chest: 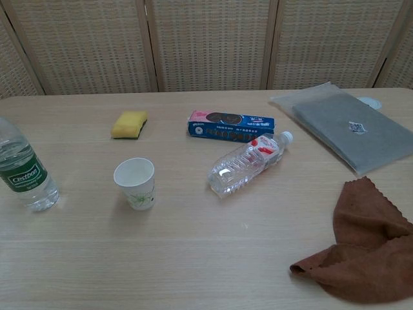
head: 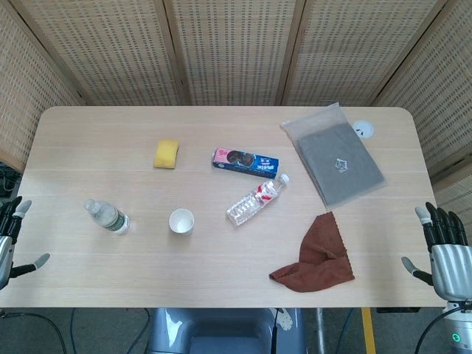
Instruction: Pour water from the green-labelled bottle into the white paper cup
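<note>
At the table's left edge your left hand (head: 10, 240) waits, fingers spread and holding nothing, so nothing is in hand yet: the reach comes first. The green-labelled bottle (chest: 23, 169) stands upright just inboard of it, and the white paper cup (chest: 135, 183) stands upright and open-mouthed to the bottle's right, near but apart. Your next move calls for a wrap round the bottle's body (I cannot tell whether a cap is on). At the far right edge your right hand (head: 445, 251) idles, fingers also apart, empty.
</note>
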